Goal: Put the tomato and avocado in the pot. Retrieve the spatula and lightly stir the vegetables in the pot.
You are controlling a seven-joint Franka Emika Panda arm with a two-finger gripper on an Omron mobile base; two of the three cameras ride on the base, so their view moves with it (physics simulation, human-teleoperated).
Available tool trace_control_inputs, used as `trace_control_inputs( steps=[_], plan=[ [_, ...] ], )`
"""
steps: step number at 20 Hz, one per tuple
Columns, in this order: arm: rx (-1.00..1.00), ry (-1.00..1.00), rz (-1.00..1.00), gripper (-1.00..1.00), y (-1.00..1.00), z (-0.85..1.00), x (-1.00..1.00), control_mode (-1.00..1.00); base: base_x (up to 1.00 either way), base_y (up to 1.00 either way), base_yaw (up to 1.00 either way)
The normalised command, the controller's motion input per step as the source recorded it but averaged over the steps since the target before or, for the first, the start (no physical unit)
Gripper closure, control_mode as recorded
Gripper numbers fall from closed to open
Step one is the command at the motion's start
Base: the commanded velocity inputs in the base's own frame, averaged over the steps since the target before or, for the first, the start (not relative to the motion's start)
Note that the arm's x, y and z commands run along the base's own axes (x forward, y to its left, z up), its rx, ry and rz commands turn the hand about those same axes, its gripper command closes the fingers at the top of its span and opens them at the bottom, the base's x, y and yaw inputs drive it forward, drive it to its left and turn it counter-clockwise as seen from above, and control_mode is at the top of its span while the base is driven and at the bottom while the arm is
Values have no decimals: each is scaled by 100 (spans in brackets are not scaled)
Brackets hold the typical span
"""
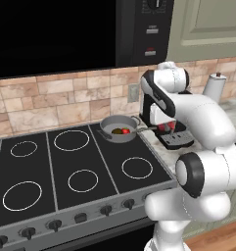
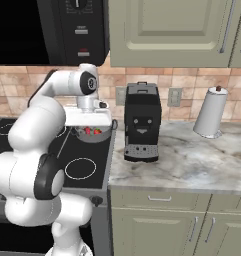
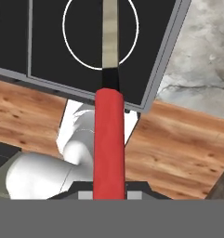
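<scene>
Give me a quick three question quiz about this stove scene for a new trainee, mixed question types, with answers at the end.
1. True or false: the tomato lies inside the pot.
2. What do the jaws hold? A) spatula B) paper towel roll C) pot handle
3. Fill in: the pot sits on the stove's back ____ corner, seen from the robot.

Key: 1 true. 2 A, shut on its red handle. 3 right, near the coffee machine.

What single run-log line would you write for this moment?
gripper: shut on spatula | tomato, avocado: in pot | step: stirring not yet visible
</scene>
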Motion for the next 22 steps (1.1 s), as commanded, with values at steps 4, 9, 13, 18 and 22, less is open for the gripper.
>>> trace_control_inputs(
  steps=[4,9,13,18,22],
  plan=[
    [0,0,-3,100,6,-39,14,-100,0,0,0],
    [0,0,-3,100,11,-3,32,-100,0,0,0],
    [0,3,-6,100,7,0,37,-100,0,0,0],
    [-1,8,-7,100,9,0,21,-100,0,0,0],
    [-2,4,-4,100,19,-12,2,-100,0,0,0]
  ],
)
